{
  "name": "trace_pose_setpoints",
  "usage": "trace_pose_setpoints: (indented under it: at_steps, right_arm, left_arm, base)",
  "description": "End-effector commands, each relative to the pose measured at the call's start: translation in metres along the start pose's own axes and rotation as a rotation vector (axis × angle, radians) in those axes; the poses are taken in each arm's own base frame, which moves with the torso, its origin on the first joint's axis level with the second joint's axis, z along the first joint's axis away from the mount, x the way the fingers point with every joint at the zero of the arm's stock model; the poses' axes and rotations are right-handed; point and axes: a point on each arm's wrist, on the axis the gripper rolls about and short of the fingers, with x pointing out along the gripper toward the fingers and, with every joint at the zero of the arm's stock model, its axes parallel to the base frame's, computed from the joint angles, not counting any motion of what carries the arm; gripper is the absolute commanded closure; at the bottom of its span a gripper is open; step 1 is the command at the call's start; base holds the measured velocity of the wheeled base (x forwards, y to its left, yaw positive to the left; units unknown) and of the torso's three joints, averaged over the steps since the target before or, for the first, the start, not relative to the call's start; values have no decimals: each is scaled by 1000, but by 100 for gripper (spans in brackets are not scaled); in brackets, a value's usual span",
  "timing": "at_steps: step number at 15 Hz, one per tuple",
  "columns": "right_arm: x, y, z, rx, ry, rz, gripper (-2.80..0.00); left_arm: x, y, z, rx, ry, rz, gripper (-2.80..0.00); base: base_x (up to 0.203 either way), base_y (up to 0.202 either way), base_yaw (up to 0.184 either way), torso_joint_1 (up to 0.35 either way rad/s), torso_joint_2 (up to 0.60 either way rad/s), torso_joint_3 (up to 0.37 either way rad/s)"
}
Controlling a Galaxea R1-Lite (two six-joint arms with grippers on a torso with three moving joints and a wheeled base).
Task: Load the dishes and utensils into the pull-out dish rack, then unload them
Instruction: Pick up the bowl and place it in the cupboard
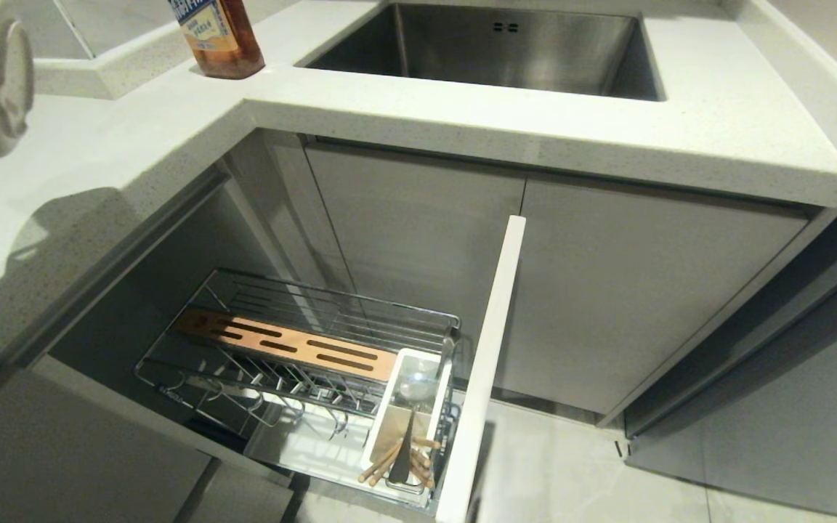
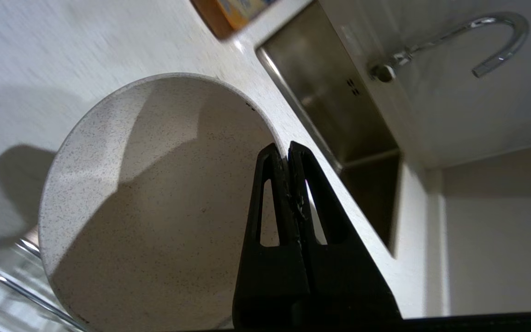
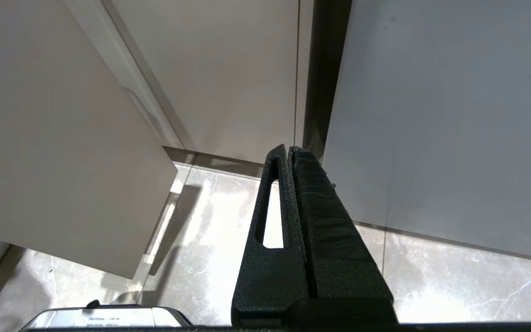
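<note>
Bowl (image 2: 155, 203) pinched by its rim in the left pincer (image 2: 287, 150), above the table (image 1: 716, 109), clear of the rack (image 1: 302, 349). Chopsticks (image 1: 397, 461) and spoon (image 1: 407, 407) remain in the holder (image 1: 389, 407). Lower gently before releasing. Right pincer (image 3: 291, 150) pressed together, idle.

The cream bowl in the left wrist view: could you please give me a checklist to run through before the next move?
1. Left gripper grips the bowl: ok, fingers shut at its rim.
2. Pull-out dish rack is open: ok.
3. Rack prongs free of dishes: ok.
4. Chopsticks and spoon sit in the utensil holder: ok.
5. Where the blue plate is: cannot tell, not in view.
6. Right gripper is out of the way: ok, shut, low by the cabinet doors.
</note>
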Motion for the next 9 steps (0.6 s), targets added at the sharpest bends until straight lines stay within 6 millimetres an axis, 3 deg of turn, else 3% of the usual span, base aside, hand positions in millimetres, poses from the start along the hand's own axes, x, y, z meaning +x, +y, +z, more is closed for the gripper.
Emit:
trace_pose_setpoints:
  at_steps: [1,9]
  right_arm:
    - [0,0,0,0,0,0,0]
    - [0,0,0,0,0,0,0]
  left_arm:
    - [5,-1,-11,-29,56,-8,0]
    - [63,-3,-88,-137,157,32,0]
  base:
    - [0,0,0,0,0,0]
    - [0,0,0,0,0,0]
